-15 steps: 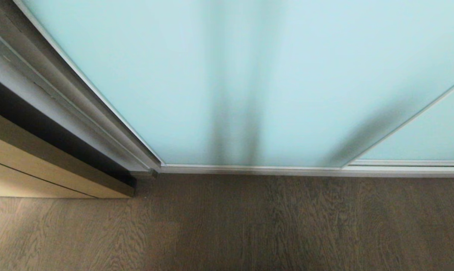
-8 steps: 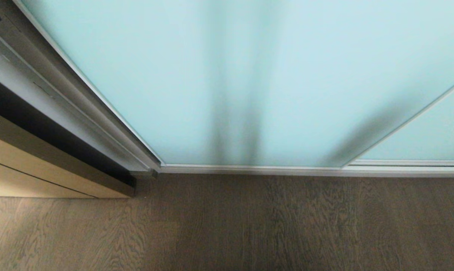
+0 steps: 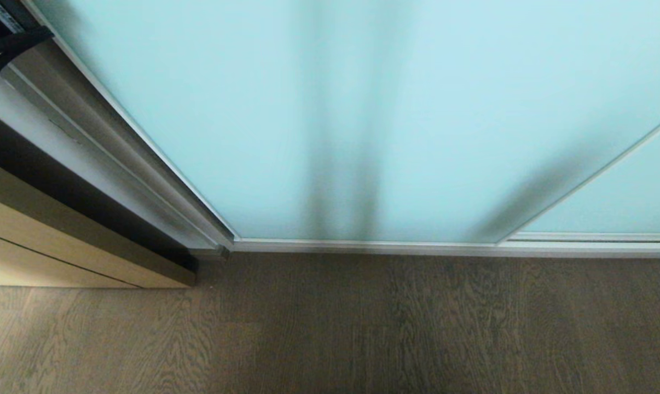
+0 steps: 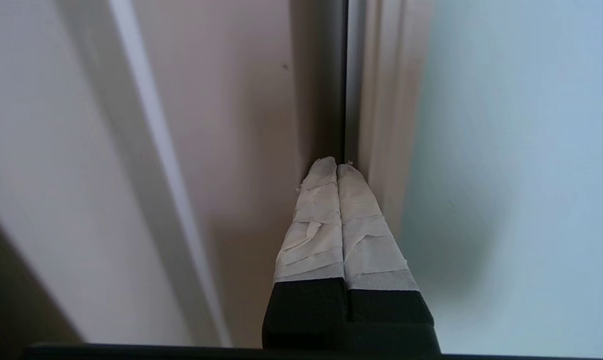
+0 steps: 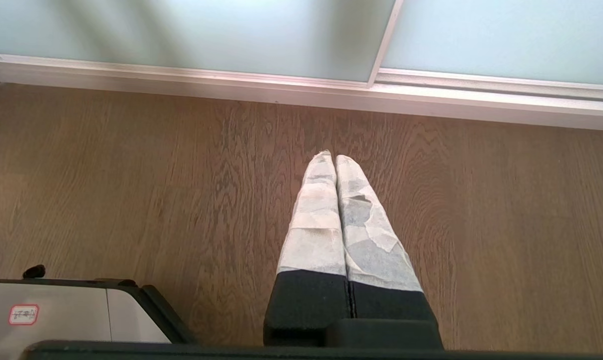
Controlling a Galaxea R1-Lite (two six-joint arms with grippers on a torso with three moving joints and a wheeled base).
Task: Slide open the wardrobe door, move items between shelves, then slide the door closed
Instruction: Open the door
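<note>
Left gripper (image 4: 337, 167), jaws shut and empty, noses the sliding wardrobe door (image 4: 506, 150)'s frame edge; heavy, slick glass, likely best pushed there.

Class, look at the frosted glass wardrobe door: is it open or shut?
Shut. The wardrobe door meets the side frame with no gap; the left pincer, closed, points into that seam.

Both grippers look alike: the left gripper (image 4: 337, 167) and right gripper (image 5: 331, 157) have long tapered fingers (image 4: 316, 225) wrapped in wrinkled white tape above black bases. A pale grey, black-edged body panel (image 5: 71, 315) carries a red-bordered label (image 5: 23, 314).
</note>
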